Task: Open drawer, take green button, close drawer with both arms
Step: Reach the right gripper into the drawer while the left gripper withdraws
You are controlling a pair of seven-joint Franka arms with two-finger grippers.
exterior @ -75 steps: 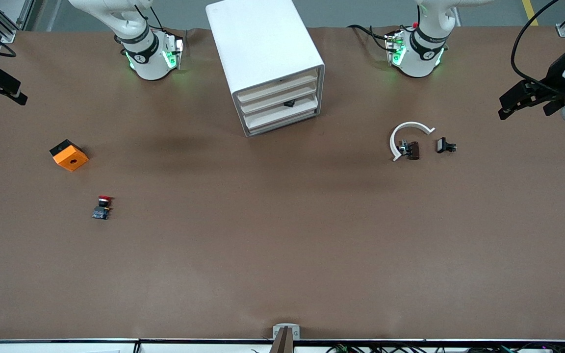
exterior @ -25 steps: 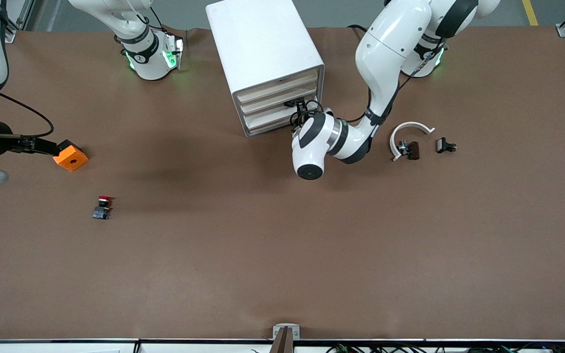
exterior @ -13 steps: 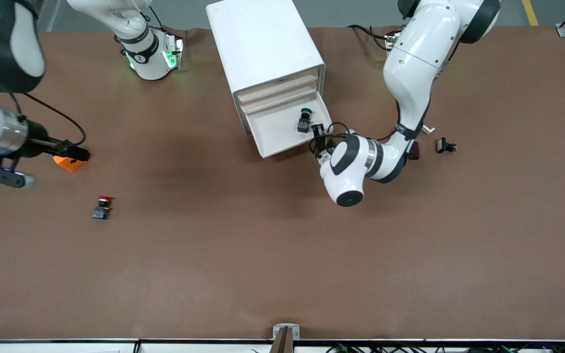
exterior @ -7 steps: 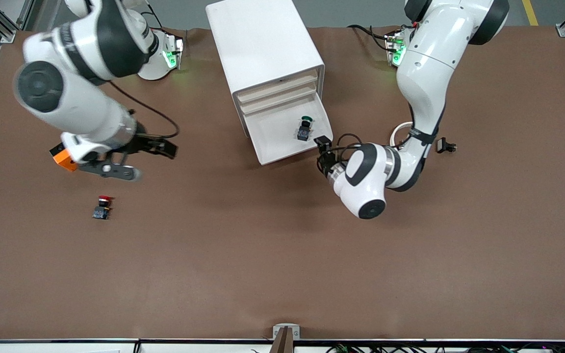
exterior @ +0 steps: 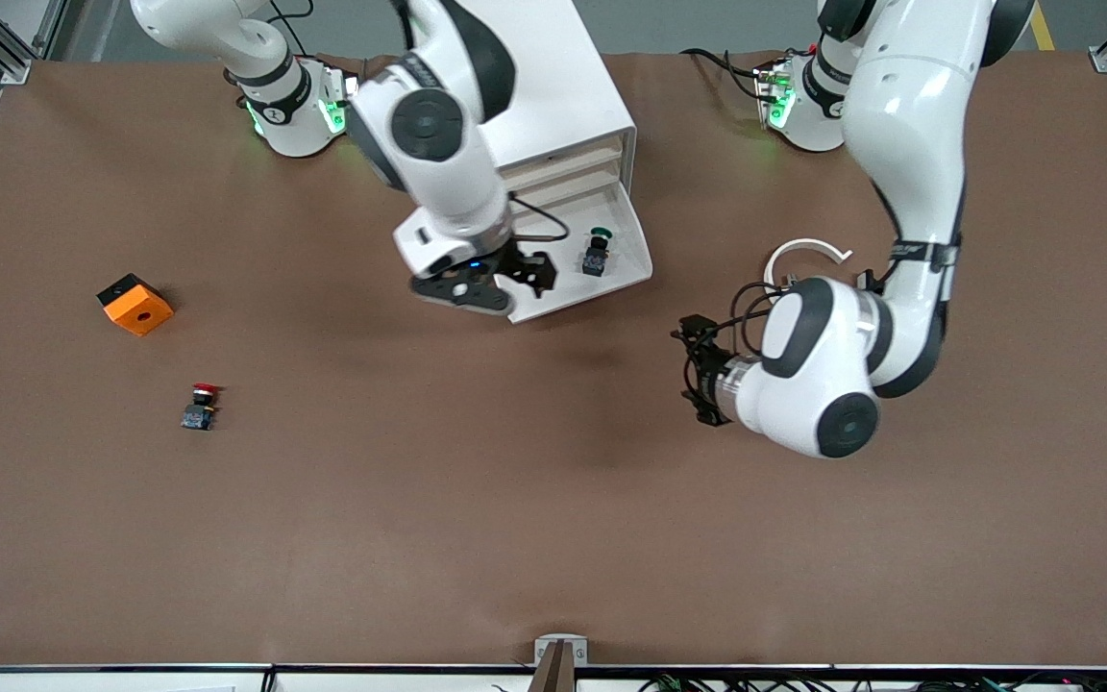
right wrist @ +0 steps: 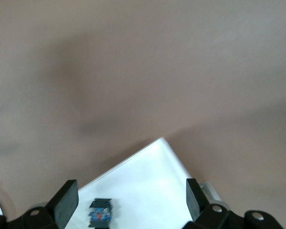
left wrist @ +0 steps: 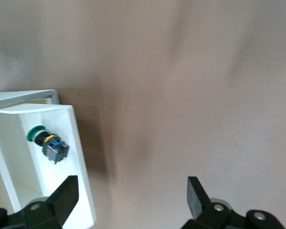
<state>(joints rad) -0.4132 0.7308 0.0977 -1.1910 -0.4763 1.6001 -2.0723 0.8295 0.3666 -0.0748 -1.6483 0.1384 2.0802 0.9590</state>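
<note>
Lying in the pulled-out drawer (exterior: 632,252) of the white cabinet (exterior: 525,91) is the button (exterior: 597,252), green cap showing and touched by neither gripper. The right gripper (exterior: 527,274) is hanging over the drawer's open tray beside the button with its fingers (right wrist: 63,200) spread wide and empty. The left gripper (exterior: 698,375) is hovering over bare table (exterior: 515,500) toward the left arm's end, close by the drawer, its fingers (left wrist: 195,195) also spread wide and holding nothing.

A wide table (exterior: 477,538) under brown matte covering fills the scene — soft shadows blur across it; grey floor (exterior: 688,24) shows along its upper edge.
</note>
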